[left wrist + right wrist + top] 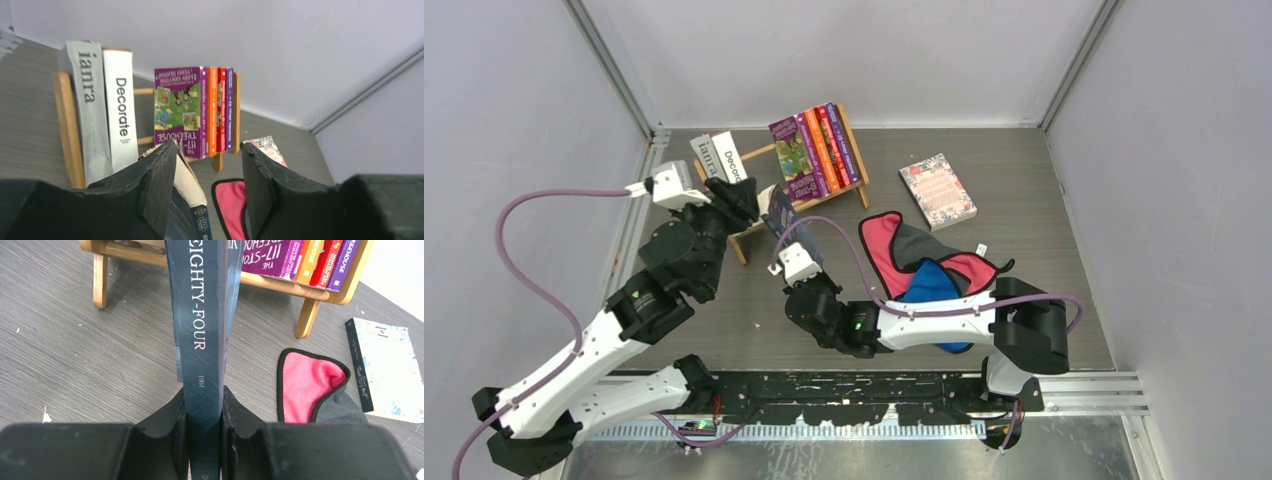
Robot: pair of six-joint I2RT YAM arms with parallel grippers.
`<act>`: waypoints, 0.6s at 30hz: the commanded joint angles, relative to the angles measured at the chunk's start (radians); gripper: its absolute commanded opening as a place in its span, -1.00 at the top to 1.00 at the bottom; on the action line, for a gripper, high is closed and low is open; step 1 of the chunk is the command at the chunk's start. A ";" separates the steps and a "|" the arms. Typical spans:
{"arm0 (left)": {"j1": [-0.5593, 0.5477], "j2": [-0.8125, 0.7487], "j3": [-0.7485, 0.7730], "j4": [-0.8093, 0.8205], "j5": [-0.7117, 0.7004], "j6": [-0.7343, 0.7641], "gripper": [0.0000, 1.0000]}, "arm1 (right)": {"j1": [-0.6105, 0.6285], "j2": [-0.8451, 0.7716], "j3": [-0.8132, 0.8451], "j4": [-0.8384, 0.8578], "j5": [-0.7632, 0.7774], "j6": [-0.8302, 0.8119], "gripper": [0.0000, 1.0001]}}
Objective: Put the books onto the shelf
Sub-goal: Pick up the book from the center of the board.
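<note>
The light-wood shelf (759, 152) holds a grey book and the white "Decorate" book (121, 115) at its left end. A purple, orange and red row of books (816, 150) fills its right end. A dark blue "Eighty-Four" book (200, 315) is held up in the air, tilted, in front of the shelf's middle gap, with my right gripper (202, 395) shut on its spine. My left gripper (207, 150) is open and empty, clear of that book. A pink floral book (937, 190) lies flat to the right.
Red, blue and grey cloth pieces (924, 265) lie in a pile partly under the right arm, below the floral book. The shelf's wooden legs (305, 315) stand on the grey table. Walls close in at the back and sides.
</note>
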 commanded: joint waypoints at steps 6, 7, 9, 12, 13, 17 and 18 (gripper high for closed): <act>0.000 -0.081 0.041 0.067 -0.095 0.079 -0.04 | -0.030 -0.124 0.088 0.115 0.007 -0.075 0.97; 0.000 -0.089 0.036 0.067 -0.100 0.080 -0.04 | -0.041 -0.126 0.098 0.114 0.000 -0.078 0.98; 0.000 -0.106 0.027 0.069 -0.108 0.086 -0.04 | -0.064 -0.131 0.113 0.117 -0.020 -0.078 0.98; 0.000 -0.131 0.011 0.071 -0.127 0.098 -0.04 | -0.101 -0.137 0.134 0.125 -0.053 -0.073 0.98; 0.000 -0.137 0.007 0.071 -0.131 0.100 -0.04 | -0.113 -0.134 0.143 0.129 -0.061 -0.074 0.98; 0.000 -0.162 -0.017 0.069 -0.142 0.101 -0.04 | -0.173 -0.112 0.192 0.149 -0.116 -0.072 0.98; 0.000 -0.169 -0.024 0.068 -0.143 0.100 -0.04 | -0.189 -0.102 0.208 0.150 -0.131 -0.071 0.98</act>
